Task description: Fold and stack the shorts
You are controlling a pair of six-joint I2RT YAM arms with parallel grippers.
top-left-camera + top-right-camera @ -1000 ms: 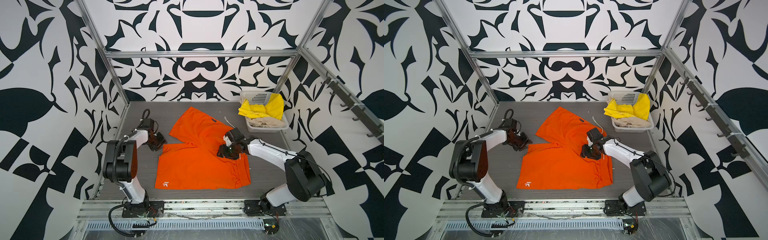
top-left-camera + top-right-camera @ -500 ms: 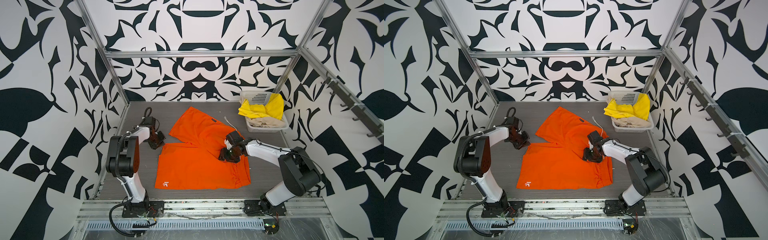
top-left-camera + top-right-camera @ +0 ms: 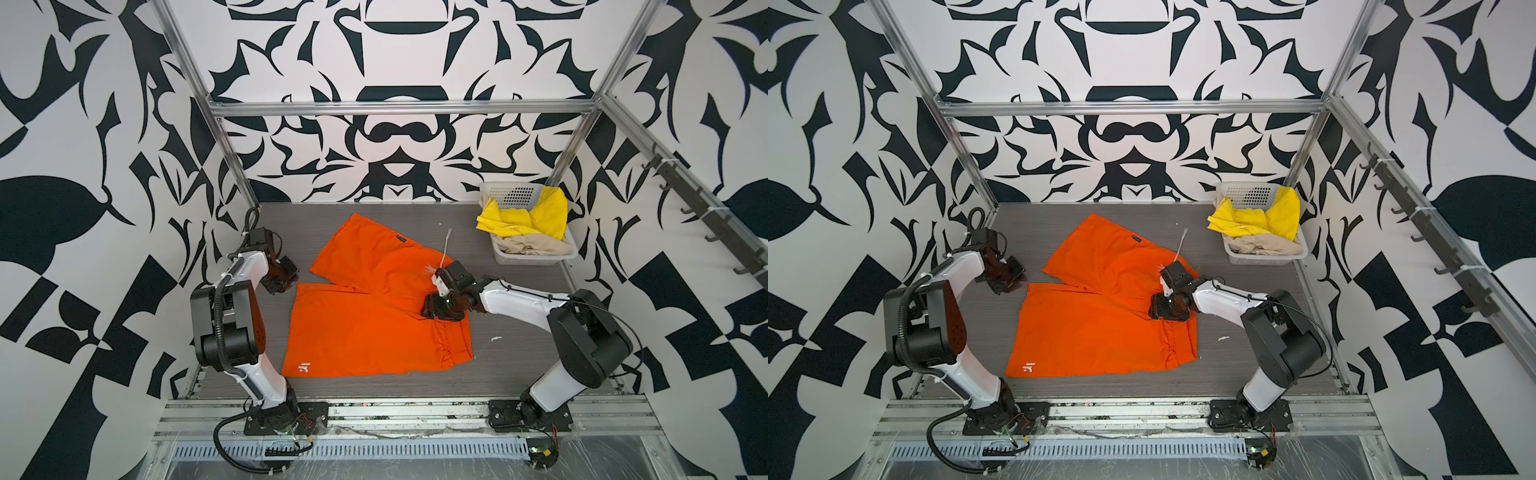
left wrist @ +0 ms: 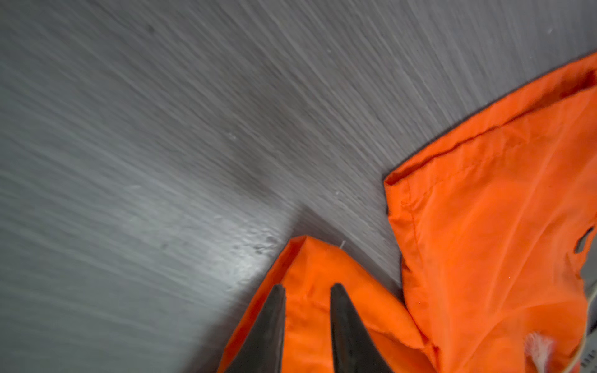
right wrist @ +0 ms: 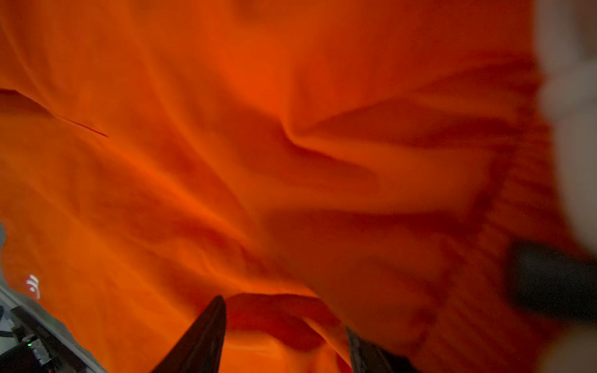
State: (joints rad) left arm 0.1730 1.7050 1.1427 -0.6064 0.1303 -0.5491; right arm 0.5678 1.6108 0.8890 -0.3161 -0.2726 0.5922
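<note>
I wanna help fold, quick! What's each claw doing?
Left claw: open, over a corner of the orange shorts.
Right claw: open, down on the orange shorts.

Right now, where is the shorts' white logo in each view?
Top view: logo at the orange shorts' near-left corner.
Top view: logo at that same corner.
Left wrist: not in it.
Right wrist: logo by the shorts' edge.
Shared landmark: the orange shorts, in all four.

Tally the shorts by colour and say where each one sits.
orange shorts: 1, spread on the table
yellow shorts: 1, in the basket
beige shorts: 1, in the basket under the yellow
Total: 3
</note>
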